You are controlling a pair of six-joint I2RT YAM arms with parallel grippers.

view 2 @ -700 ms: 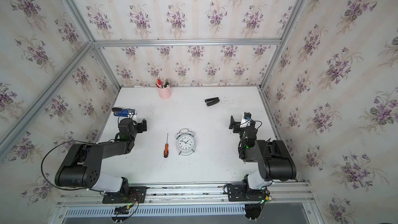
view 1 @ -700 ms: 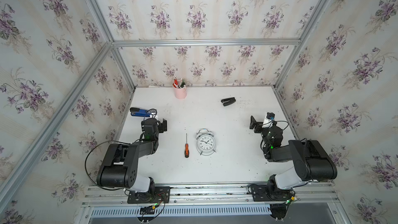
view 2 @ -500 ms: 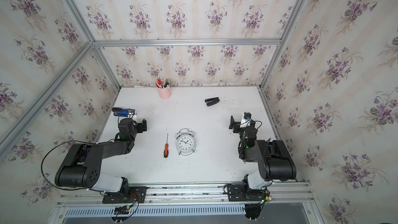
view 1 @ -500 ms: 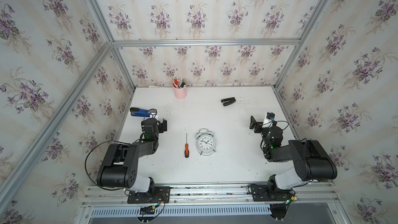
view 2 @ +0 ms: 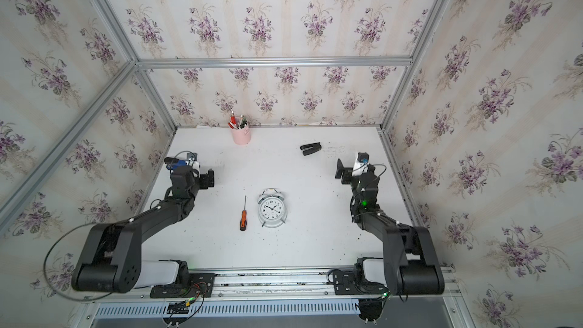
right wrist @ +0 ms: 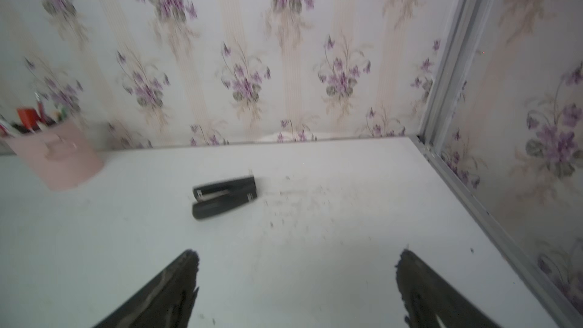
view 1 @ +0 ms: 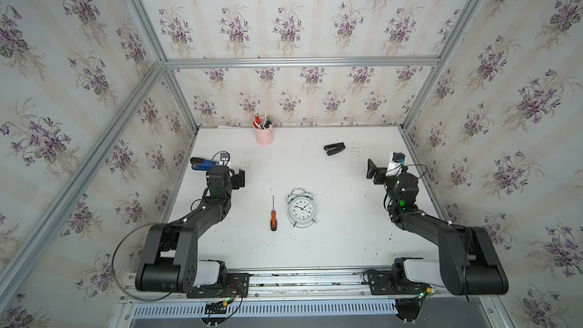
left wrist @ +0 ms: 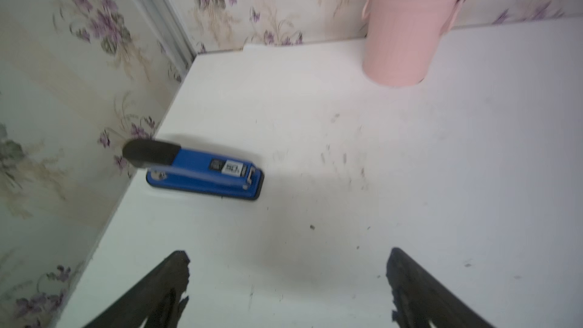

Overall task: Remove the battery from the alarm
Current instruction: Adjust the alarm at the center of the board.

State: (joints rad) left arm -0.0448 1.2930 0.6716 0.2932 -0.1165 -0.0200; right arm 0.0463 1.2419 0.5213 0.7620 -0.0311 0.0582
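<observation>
top view: alarm [view 1: 302, 210], black dial numerals

An orange-handled screwdriver [view 1: 273, 217] lies flat near the middle of the white table [view 1: 347, 241], tip pointing toward the back wall. At the back stands a pink cup [view 1: 264, 136] full of pens [view 1: 262, 121], with a black stapler [view 1: 334, 148] lying well off to its right. By the left wall sits a blue stapler [left wrist: 202, 171], black end nearest that wall.

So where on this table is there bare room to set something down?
Widest bare patch: the right part of the table, to the right of the alarm. Also open: the middle, between alarm, pink cup and black stapler. Tightest: the gap between screwdriver and alarm.
</observation>
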